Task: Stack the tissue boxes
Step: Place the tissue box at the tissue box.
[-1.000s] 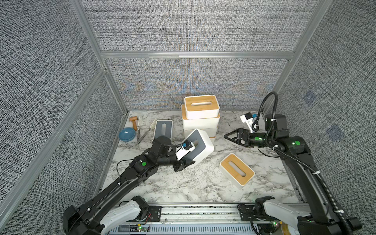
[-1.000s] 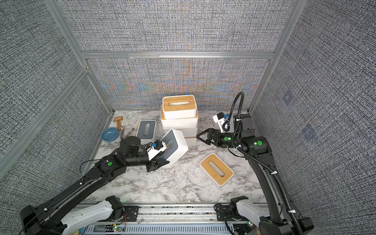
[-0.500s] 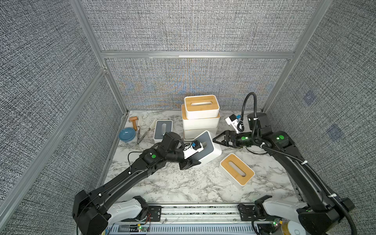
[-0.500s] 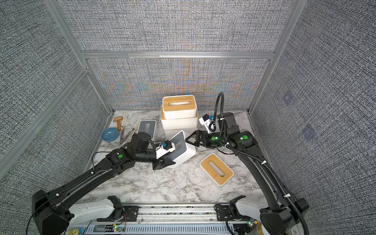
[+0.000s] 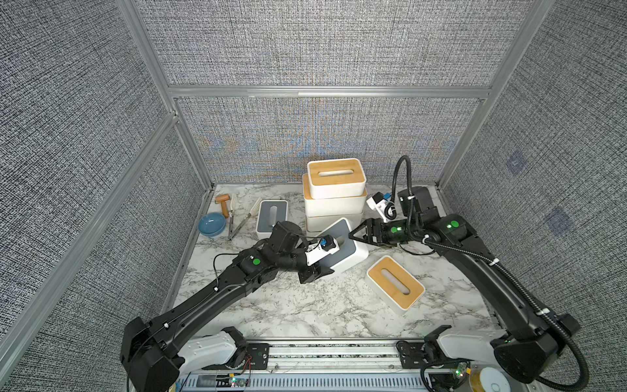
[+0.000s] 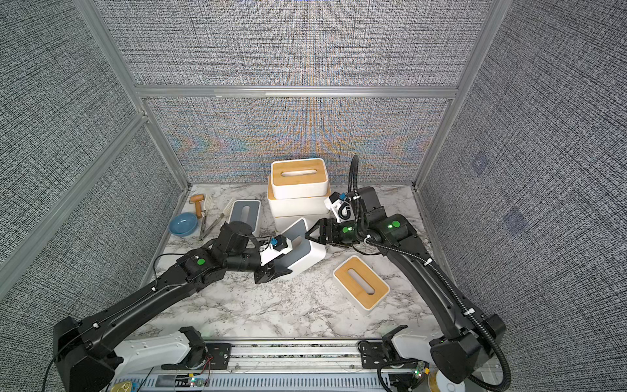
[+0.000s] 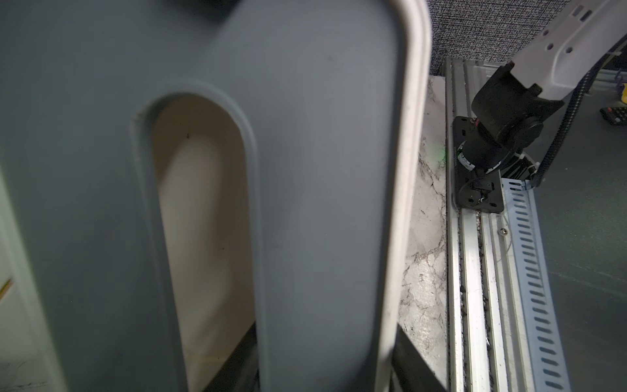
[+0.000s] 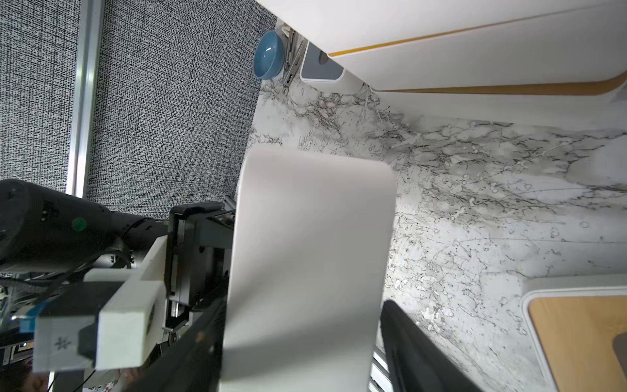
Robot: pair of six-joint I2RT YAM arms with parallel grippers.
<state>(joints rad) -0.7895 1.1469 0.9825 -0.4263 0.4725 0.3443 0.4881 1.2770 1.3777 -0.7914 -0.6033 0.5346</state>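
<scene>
Grey-lidded white tissue box [image 5: 346, 252] tilted, 1 oval slot.

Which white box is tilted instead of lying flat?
The middle grey-lidded box, held by the left hand, right hand at its far end. The other grey-lidded box and the tan-lidded boxes sit level.

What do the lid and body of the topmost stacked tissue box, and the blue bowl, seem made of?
The lid: probably bamboo or wood, matte tan. The body: likely plastic, smooth matte white, rounded corners. The blue bowl: perhaps glazed ceramic, given its glossy highlight.
</scene>
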